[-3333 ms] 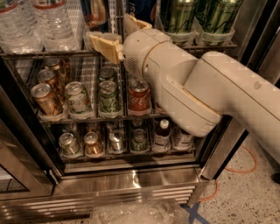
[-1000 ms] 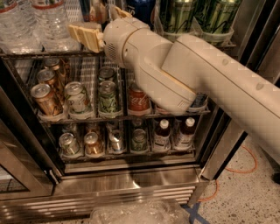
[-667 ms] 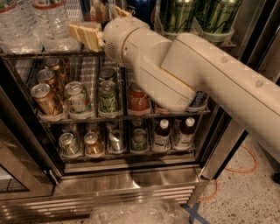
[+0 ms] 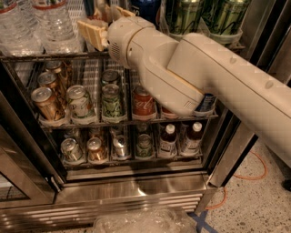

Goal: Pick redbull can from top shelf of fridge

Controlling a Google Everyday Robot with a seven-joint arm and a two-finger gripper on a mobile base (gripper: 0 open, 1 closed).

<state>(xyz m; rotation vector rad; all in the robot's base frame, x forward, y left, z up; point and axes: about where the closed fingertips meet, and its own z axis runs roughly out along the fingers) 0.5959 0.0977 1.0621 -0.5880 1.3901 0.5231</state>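
The fridge [image 4: 136,193] stands open before me. My gripper [image 4: 104,22] reaches into the top shelf [image 4: 41,56], a wire rack, between the water bottles and the green cans. Its tan fingers [image 4: 91,32] are spread open. The redbull can [image 4: 92,7] shows only as a dark blue sliver at the frame's top edge, just behind and between the fingers; most of it is cut off or hidden by the gripper. I cannot tell if the fingers touch it. My white arm [image 4: 200,73] crosses the view from the right.
Water bottles [image 4: 50,22] stand left of the gripper. A dark blue can [image 4: 145,7] and tall green cans [image 4: 182,16] stand to its right. Lower racks hold short cans [image 4: 111,100] and small bottles [image 4: 168,139]. A crumpled plastic bag [image 4: 145,220] lies on the floor.
Since 3.3 s ago my gripper has moved to the left at the top shelf. Over the last second it has barely moved.
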